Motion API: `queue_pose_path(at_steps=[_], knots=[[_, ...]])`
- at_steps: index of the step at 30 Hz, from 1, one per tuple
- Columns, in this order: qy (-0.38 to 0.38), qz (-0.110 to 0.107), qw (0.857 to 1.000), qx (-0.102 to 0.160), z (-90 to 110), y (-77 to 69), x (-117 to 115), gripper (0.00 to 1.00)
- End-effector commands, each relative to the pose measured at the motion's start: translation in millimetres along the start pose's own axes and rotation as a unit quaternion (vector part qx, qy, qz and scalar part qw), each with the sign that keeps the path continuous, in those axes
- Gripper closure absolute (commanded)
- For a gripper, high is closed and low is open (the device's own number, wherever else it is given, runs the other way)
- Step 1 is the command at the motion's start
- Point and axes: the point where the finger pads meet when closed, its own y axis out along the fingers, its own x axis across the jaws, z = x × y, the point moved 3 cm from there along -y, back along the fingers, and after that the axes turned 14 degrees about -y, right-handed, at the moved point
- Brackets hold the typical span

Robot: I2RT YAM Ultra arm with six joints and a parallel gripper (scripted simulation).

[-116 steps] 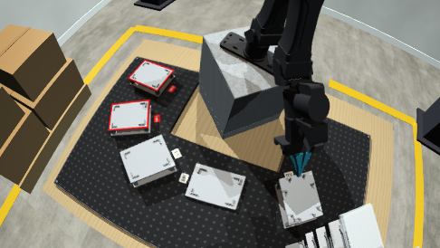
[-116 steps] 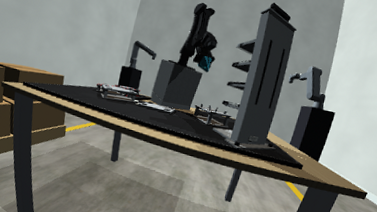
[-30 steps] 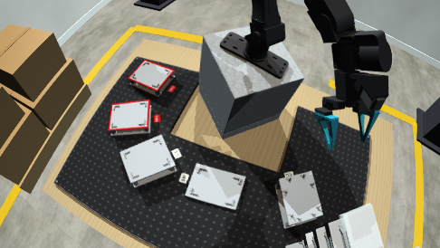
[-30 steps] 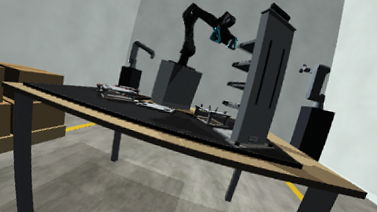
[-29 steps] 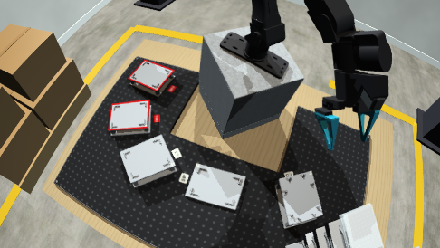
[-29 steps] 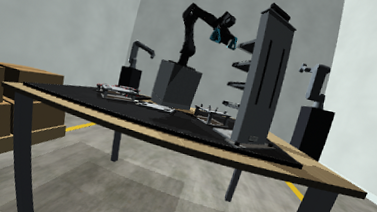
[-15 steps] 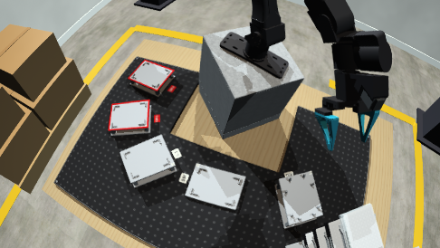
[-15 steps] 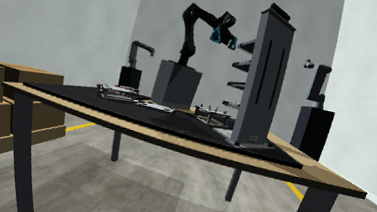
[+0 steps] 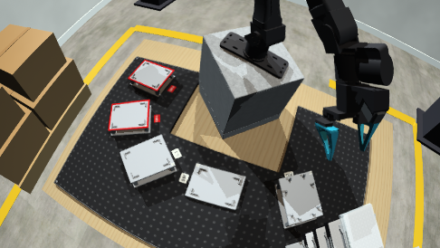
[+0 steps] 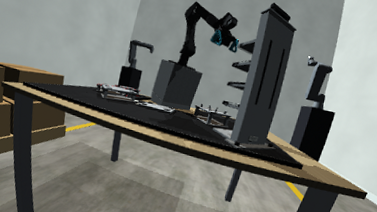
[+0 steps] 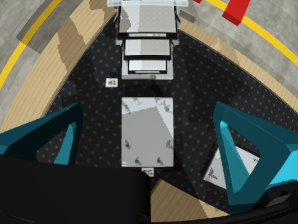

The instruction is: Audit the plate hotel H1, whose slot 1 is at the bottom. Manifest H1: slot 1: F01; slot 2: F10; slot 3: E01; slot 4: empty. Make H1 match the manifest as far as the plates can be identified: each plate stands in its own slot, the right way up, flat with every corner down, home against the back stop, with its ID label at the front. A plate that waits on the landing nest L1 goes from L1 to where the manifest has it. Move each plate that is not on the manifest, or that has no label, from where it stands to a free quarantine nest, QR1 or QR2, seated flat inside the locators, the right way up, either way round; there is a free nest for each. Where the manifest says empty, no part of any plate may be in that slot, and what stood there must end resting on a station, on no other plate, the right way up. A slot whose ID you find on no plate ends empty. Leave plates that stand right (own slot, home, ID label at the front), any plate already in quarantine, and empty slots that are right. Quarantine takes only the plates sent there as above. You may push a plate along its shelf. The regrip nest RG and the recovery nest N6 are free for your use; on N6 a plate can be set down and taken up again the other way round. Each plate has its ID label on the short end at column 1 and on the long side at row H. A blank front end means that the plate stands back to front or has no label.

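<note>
My gripper has teal fingers. It is open and empty, high above the right side of the black mat. The plate hotel H1 stands at the front right corner. In the side view the gripper hangs level with its upper shelves, a little in front of them. In the wrist view the shelves show stepped below the white top; I cannot read any plate labels there. A grey nest lies between me and the hotel.
Two red-edged nests lie at the back left, and two grey nests in the middle. The arm's grey pedestal stands at the centre. Cardboard boxes stand left of the table.
</note>
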Motion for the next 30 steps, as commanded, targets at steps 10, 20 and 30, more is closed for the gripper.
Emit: queue_pose_path(at_steps=[10, 20, 30], knots=[[0.004, 0.002, 1.0, -0.019, -16, 13.1, -3, 0.0], [0.004, 0.002, 1.0, -0.019, -20, 27.4, -4, 0.0], [0.004, 0.002, 1.0, -0.019, -24, 40.2, -5, 0.0]])
